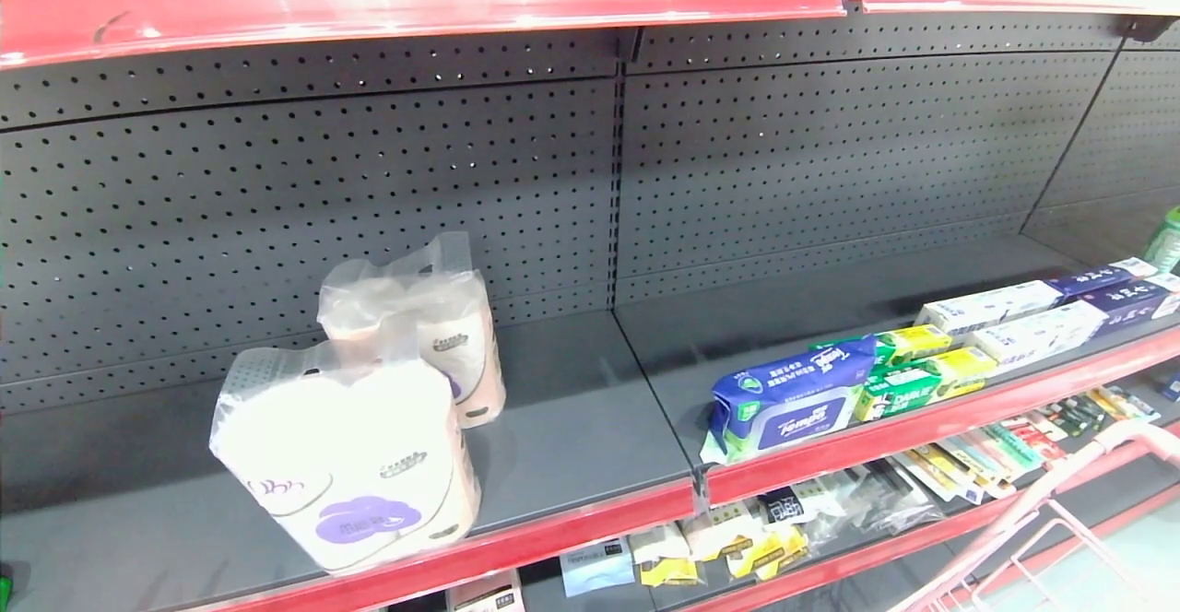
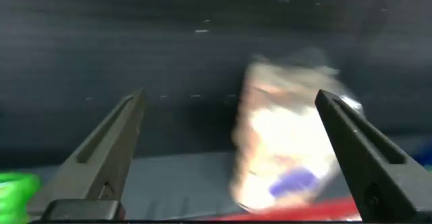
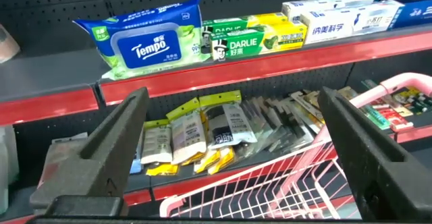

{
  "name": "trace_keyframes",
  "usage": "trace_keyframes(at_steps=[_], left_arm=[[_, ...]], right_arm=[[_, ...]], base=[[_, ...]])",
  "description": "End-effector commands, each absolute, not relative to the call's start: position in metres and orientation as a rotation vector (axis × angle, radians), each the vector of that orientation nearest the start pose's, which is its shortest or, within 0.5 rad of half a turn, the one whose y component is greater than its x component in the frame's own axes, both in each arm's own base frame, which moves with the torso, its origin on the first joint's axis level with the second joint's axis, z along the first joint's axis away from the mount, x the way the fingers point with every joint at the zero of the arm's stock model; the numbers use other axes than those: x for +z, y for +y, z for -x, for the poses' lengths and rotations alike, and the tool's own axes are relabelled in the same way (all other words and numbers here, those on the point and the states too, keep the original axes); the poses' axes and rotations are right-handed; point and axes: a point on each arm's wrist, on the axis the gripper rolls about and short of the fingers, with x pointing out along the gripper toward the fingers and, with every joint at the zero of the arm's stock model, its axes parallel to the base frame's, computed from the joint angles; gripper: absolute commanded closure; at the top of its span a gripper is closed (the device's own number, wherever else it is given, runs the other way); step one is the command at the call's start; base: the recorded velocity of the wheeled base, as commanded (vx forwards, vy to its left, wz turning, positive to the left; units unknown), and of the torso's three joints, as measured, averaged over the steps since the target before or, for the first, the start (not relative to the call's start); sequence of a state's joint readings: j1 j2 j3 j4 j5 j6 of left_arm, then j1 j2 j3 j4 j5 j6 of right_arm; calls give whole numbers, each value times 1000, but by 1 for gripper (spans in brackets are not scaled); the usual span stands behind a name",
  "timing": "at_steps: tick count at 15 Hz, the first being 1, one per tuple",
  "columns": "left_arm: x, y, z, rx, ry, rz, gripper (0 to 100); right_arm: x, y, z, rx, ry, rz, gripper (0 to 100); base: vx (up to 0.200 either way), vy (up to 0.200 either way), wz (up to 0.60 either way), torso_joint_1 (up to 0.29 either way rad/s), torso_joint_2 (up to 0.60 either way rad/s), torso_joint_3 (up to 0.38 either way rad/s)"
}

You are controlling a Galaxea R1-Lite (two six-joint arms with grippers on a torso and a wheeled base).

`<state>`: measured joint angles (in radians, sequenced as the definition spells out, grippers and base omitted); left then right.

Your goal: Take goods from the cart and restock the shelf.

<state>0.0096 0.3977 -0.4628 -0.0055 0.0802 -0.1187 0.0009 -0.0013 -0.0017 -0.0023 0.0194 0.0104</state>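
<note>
The left pincer [image 2: 229,96] gapes wide and empty before a clear-plastic pack of white toilet rolls [image 2: 290,150] on the grey, red-edged shelf [image 1: 572,428]. Further right lie a blue wet-wipe pack [image 1: 793,400] and green-yellow toothpaste boxes [image 1: 908,368]. The right pincer [image 3: 233,92], also wide and empty, hangs above the pink wire cart [image 3: 401,87].

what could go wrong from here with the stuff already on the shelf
The front toilet paper pack stands at the red front edge of the shelf, with the open left gripper pointed at it; a nudge could tip it off. The wipes pack also lies right at that edge, so goods pushed in beside it might shove it off.
</note>
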Motion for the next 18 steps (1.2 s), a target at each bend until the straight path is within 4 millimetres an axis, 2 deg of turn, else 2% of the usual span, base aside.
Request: trace_keyframes(at_steps=[1, 2, 3, 6, 7, 13, 15, 18], left_arm=[[219, 13, -72, 349, 242, 92, 0], [197, 14, -75, 353, 334, 81, 0], [186, 14, -75, 357, 384, 71, 0], [175, 18, -72, 409, 488, 79, 0], [168, 19, -74, 413, 573, 86, 0], [147, 31, -112, 440, 781, 110, 0], [141, 33, -121, 402, 828, 130, 0], [128, 42, -147, 389, 868, 155, 0]], right_arm=[[76, 0, 23, 22, -4, -11, 0], [76, 0, 23, 20, -4, -11, 0], [76, 0, 23, 22, -4, -11, 0], [76, 0, 23, 22, -4, -11, 0], [76, 0, 23, 22, -4, -11, 0], [76, 0, 23, 22, -4, -11, 0], [76, 0, 23, 22, -4, -11, 0], [76, 0, 23, 22, -4, -11, 0]], base=[[0, 0, 0, 0, 0, 0], [0, 0, 0, 0, 0, 0], [0, 0, 0, 0, 0, 0], [0, 0, 0, 0, 0, 0], [0, 0, 0, 0, 0, 0], [0, 0, 0, 0, 0, 0], [0, 0, 0, 0, 0, 0], [0, 0, 0, 0, 0, 0]])
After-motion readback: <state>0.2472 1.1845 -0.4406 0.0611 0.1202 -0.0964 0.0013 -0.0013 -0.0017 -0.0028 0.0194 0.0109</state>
